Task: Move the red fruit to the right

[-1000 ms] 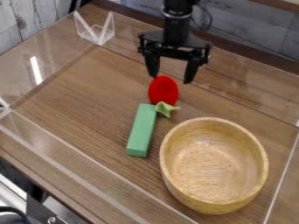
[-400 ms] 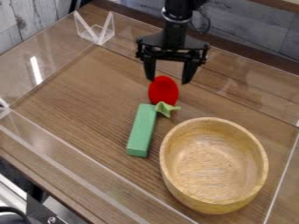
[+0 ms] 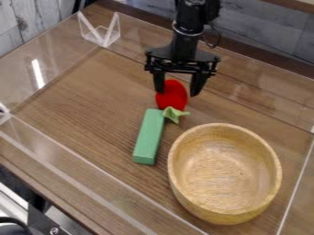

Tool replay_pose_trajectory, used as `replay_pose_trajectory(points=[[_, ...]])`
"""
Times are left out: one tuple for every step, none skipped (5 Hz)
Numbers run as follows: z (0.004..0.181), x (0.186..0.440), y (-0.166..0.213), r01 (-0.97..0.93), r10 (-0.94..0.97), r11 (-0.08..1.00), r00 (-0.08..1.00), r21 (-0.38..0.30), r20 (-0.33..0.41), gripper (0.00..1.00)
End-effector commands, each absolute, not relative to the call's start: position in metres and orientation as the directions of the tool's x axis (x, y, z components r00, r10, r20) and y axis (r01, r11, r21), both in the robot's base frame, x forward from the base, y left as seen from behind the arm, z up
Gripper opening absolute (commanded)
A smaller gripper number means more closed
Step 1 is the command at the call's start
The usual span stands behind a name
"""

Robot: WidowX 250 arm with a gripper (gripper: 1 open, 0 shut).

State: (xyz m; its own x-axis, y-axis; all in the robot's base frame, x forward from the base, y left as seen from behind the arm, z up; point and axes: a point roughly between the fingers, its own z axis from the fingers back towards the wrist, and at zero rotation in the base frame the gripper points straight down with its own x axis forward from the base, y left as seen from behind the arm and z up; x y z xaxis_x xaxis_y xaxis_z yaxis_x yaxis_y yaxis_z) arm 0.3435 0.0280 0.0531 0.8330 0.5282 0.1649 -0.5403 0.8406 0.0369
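No writing is legible. The hand (image 3: 178, 86) straddles the red fruit (image 3: 173, 95) with fingers spread wide, hiding its upper part. The fruit lies on the surface (image 3: 86, 101) beside the green block (image 3: 150, 136), near the wooden bowl (image 3: 226, 172).

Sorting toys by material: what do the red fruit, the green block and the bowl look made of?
Red fruit: probably felt or fabric, since its skin is matte. Green block: painted wood or plastic, with a flat, even colour, but I can't tell which. Bowl: wood, with pale visible grain and a matte finish.
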Motion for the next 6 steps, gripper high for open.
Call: replay_pose_trajectory(points=[[0.067, 0.351, 0.024, -0.549, 0.535, 0.835, 0.82, 0.016, 0.205, 0.0], [0.065, 0.354, 0.022, -0.557, 0.543, 0.83, 0.815, 0.015, 0.203, 0.0], [0.064, 0.356, 0.02, -0.564, 0.551, 0.825, 0.81, 0.013, 0.201, 0.0], [0.063, 0.352, 0.018, -0.56, 0.547, 0.828, 0.813, 0.011, 0.199, 0.0], [0.064, 0.347, 0.016, -0.556, 0.545, 0.831, 0.815, 0.007, 0.197, 0.0], [0.075, 0.347, 0.015, -0.532, 0.522, 0.846, 0.83, 0.0, 0.195, 0.0]])
